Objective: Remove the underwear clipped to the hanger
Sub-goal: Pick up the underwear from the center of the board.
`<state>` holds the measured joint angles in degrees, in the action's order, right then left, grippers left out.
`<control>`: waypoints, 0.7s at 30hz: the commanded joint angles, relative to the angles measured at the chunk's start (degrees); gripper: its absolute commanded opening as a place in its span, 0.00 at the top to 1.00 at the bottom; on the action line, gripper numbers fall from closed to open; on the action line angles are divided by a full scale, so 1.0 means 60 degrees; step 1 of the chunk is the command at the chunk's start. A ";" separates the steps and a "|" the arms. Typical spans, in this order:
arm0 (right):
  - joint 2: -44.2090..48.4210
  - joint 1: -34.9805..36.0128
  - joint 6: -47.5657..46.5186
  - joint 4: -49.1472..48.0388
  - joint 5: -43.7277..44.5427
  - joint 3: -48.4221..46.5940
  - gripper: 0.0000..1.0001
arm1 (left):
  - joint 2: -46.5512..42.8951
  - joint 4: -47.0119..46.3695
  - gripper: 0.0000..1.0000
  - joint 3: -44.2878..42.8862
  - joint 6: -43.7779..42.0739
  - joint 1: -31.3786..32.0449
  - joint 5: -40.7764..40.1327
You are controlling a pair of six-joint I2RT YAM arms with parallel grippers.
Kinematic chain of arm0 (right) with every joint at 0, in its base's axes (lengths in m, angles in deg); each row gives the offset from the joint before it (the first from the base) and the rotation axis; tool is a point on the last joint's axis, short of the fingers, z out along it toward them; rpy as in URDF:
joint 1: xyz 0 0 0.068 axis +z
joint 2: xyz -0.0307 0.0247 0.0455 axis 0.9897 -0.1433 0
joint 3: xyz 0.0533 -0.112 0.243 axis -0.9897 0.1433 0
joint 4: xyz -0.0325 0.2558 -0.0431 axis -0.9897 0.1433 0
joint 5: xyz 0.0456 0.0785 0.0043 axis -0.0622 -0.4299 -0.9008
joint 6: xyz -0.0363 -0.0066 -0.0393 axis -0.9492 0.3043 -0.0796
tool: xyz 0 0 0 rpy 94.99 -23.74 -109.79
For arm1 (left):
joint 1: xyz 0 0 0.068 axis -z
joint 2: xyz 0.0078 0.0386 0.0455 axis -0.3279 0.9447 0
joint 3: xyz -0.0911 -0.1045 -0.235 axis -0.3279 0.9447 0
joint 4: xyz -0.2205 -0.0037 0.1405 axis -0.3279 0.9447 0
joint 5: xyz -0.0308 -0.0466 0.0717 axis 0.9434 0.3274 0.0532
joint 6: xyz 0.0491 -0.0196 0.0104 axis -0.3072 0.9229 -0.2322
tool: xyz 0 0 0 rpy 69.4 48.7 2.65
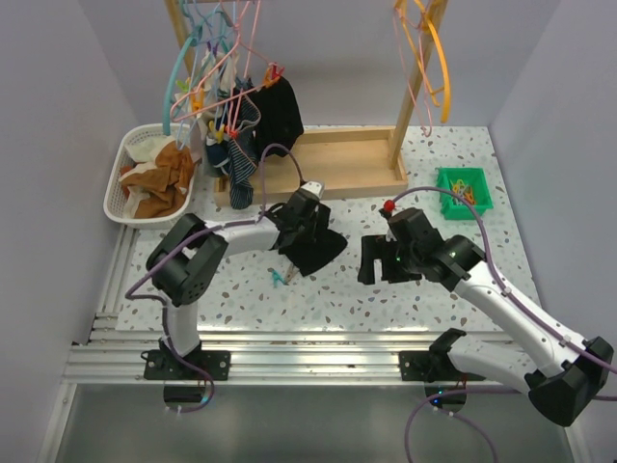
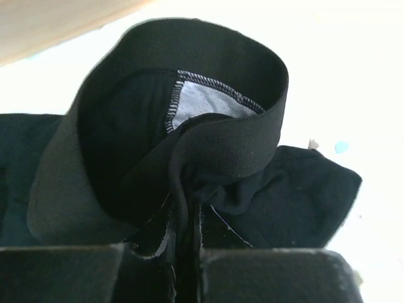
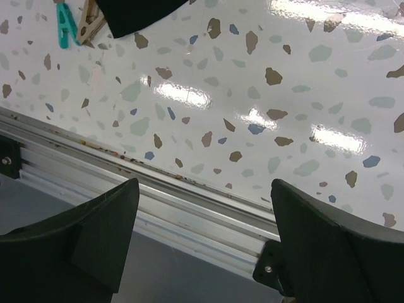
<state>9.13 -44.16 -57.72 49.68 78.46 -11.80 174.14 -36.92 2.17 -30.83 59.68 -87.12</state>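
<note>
On wrist view, left end effector (image 2: 187, 255) pinches underwear (image 2: 208, 145).

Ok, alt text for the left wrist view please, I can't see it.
Black underwear fills the frame, its waistband curled into a loop and its cloth pinched in the left claw, whose jaws are nearly together. Behind it lie the pale table and a strip of wooden base.

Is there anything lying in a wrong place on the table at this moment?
Yes. A teal peg and a wooden peg lie loose on the table beside the black underwear that the left gripper holds in its shut jaws. They look dropped. Nothing else stands out.
</note>
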 commanded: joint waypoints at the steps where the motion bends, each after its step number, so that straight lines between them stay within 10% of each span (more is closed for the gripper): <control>1: -0.0228 0.0046 -0.0128 -0.0405 -0.0101 0.0088 0.12 | -0.1753 -0.0211 1.00 0.0630 0.0363 0.0012 -0.0376; 7: -0.0755 0.0046 -0.0465 -0.0787 -0.0380 0.0162 0.13 | -0.3835 -0.0417 1.00 0.0412 0.0509 -0.0017 -0.0758; 21: -0.1881 0.0061 -0.0875 -0.1737 -0.1404 0.0148 0.16 | -1.0658 0.5745 1.00 0.2887 0.4213 -0.0017 -0.2571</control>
<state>0.56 -44.16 -61.70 43.67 73.74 -10.64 118.30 -14.50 18.96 -14.24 59.70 -93.96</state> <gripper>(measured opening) 0.842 0.068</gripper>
